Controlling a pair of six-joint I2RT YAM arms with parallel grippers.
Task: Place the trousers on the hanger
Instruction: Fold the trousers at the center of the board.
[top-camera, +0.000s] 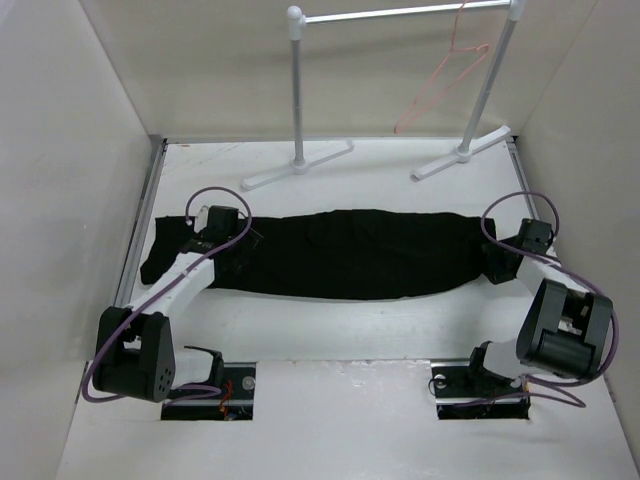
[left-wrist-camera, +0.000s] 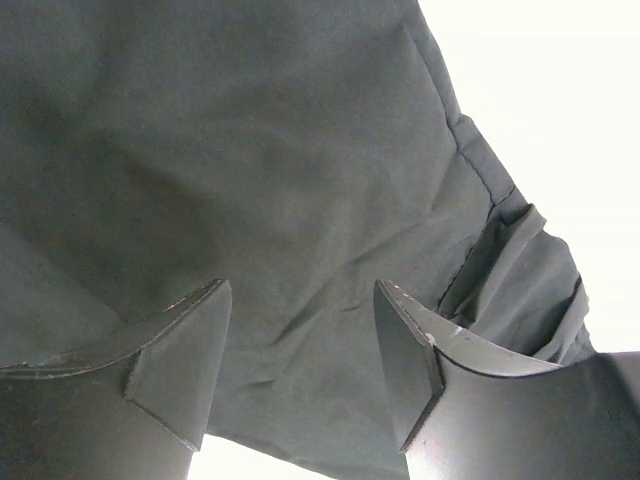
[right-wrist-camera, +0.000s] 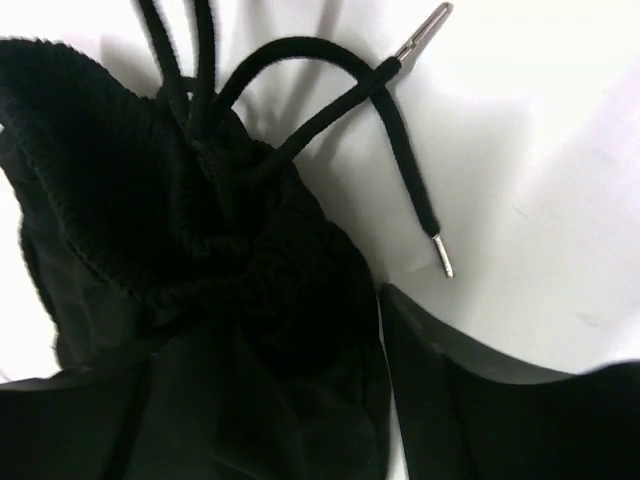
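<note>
Across the white surface (top-camera: 330, 330) lie plain black soft-fabric trousers (top-camera: 350, 252). The left tool (left-wrist-camera: 300, 290) stands apart over the legs. The right tool (top-camera: 497, 262) straddles the bunched waistband (right-wrist-camera: 150, 200), grip unclear, likely for lifting toward the thin pink wire hanger (top-camera: 447, 80).

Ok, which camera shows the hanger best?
Top external: the pink hanger hangs in full view from the white rack at the back right. Both wrist views show none of it, only the black trousers and the table.
</note>
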